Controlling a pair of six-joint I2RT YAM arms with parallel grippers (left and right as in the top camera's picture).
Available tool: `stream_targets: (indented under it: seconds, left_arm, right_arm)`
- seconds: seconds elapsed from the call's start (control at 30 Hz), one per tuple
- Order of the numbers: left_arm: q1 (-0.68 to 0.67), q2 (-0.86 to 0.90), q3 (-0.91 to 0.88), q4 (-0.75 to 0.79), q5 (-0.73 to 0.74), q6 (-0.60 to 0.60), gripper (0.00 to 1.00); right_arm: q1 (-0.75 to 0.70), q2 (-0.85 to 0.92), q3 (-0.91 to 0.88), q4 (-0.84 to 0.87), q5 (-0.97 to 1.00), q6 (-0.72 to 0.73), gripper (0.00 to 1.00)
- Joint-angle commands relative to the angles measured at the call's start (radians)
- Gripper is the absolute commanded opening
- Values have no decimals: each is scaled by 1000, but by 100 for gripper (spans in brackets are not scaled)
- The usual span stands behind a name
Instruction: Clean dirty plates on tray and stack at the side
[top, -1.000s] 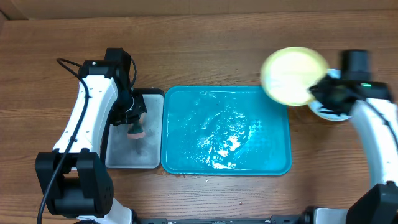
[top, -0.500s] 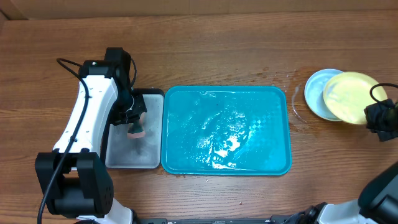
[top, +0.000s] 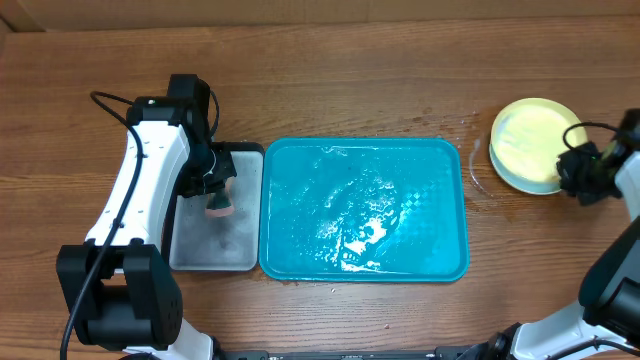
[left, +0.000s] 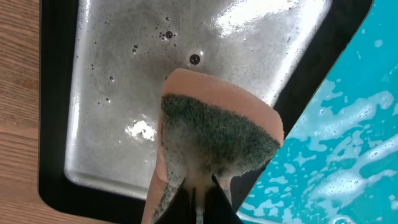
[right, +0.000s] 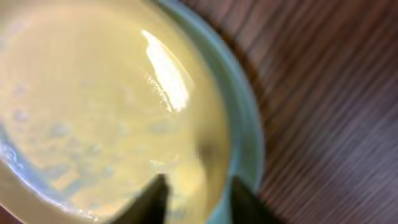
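A yellow plate (top: 530, 140) lies on top of a light blue plate (top: 497, 166) on the table, right of the teal tray (top: 420, 170). My right gripper (top: 578, 172) is at the stack's right edge. In the right wrist view its fingers (right: 198, 198) are apart and straddle the yellow plate's (right: 93, 106) rim, with the blue plate's rim (right: 245, 124) beneath. My left gripper (top: 213, 190) is shut on a pink and green sponge (top: 218, 207), holding it over the grey basin (top: 205, 250). The sponge (left: 217, 137) is wet and hangs from the fingers (left: 199, 186).
The teal tray holds soapy water and foam, and no plates. The grey basin (left: 112, 93) with a black rim stands against the tray's left side. Water drops lie on the wood between the tray and the plate stack.
My right arm carried the yellow plate from above the tray's far right corner to the right and set it down off-centre on the blue plate. The left arm has not moved.
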Motion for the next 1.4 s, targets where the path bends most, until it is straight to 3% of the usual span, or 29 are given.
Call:
stream_targets:
  seconds: [0.0, 0.07, 0.17, 0.2, 0.53, 0.83, 1.0, 1.03, 1.17, 1.2, 1.37]
  left_arm:
    - [5, -2, -3, 1, 0, 18, 4]
    - [5, -2, -3, 1, -1, 18, 4]
    - [5, -2, -3, 1, 0, 19, 4]
    - [5, -2, -3, 2, 0, 19, 4]
    - [5, -2, -4, 21, -55, 16, 4]
    - [18, -2, -146, 121, -108, -34, 4]
    - [32, -1, -226, 201, -88, -34, 6]
    - [32, -1, -229, 204, -89, -34, 10]
    - [32, -1, -229, 213, -88, -34, 90]
    - [32, -1, -229, 214, -85, -34, 100]
    - [32, -8, -192, 181, -66, -34, 99]
  right_arm:
    - [53, -3, -1, -14, -18, 0, 100]
    - [68, -3, -1, -50, 9, 10, 97]
    - [72, -5, -1, -118, 93, 29, 64]
    - [72, -7, 1, -135, 106, 25, 61]
    - [125, -161, 123, -282, 100, -102, 76]
    - [324, -380, 306, -535, 93, -162, 81]
    - [473, -474, 328, -576, 94, -164, 83]
    - [500, -489, 328, -570, 94, -166, 85]
    - [587, -531, 328, -554, 94, -171, 89]
    - [605, -536, 328, -554, 93, -182, 89]
    - [659, -545, 328, -569, 93, -237, 100]
